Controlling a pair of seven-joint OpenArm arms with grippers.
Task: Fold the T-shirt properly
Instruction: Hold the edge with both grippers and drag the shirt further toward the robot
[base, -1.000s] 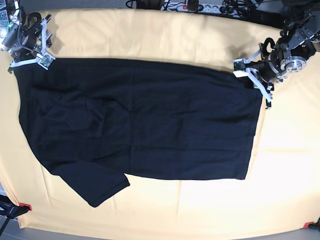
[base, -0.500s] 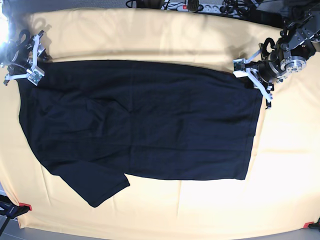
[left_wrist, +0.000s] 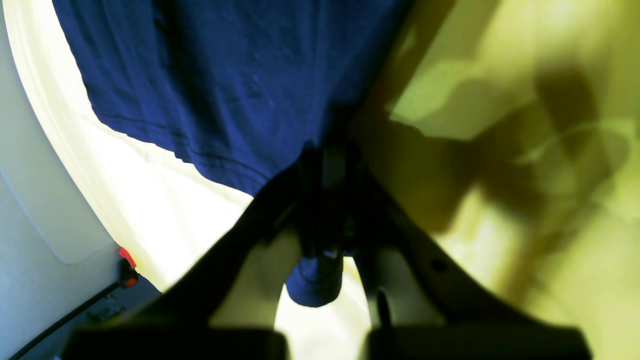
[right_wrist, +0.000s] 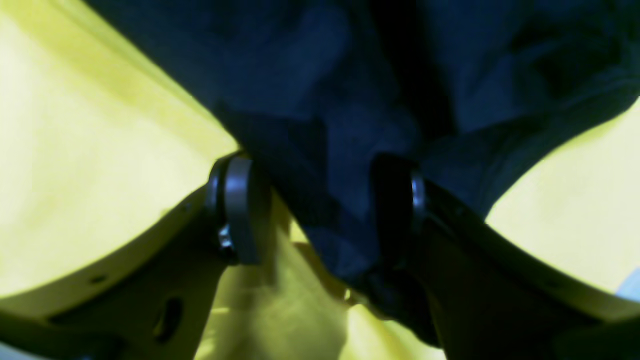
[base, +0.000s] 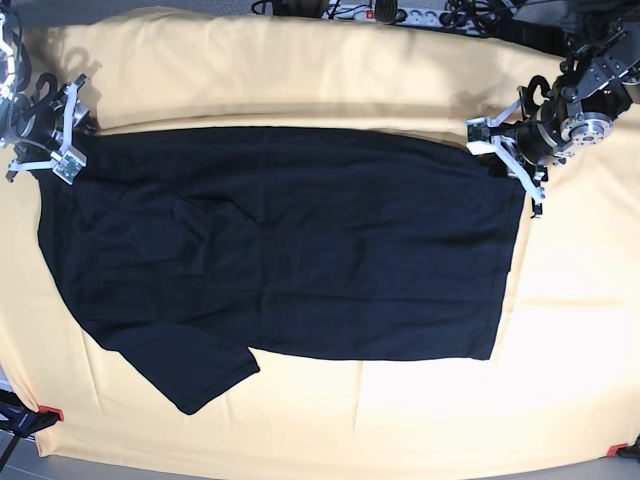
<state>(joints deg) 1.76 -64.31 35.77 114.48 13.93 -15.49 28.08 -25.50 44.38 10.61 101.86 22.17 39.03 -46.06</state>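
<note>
Overhead, the black T-shirt (base: 280, 250) lies spread across the yellow-orange cloth (base: 330, 70) that covers the table, its long body running from 9 o'clock to 3 o'clock and 1 short sleeve (base: 190, 375) jutting out toward 7 o'clock. The garment fills most of the middle of the cloth, its straight hem facing 3 o'clock.

At about 2 o'clock of the shirt, the left hand (base: 522, 165) sits at the upper hem corner. Its wrist view shows the fingers pressed together with a fold of the T-shirt (left_wrist: 225, 85) pinched between them, a small tongue of fabric poking out below the grip; the left hand (left_wrist: 325, 200) is shut tight on the shirt's edge. A red clamp (left_wrist: 126, 260) holds the cloth's border at 8 o'clock in that view.

At about 10 o'clock of the shirt, the right hand (base: 58, 150) rests at the garment's opposite upper corner. Its wrist view shows the 2 fingers standing fairly wide apart, with a bunched ridge of the T-shirt (right_wrist: 350, 100) lying in the gap between them. The right hand (right_wrist: 320, 200) straddles that fabric; the dark cloth touches the finger at 3 o'clock, while bare yellow-orange cloth (right_wrist: 90, 150) shows beside the finger at 9 o'clock.

Power strips and cables (base: 400, 12) lie beyond the table's far edge at 12 o'clock.
</note>
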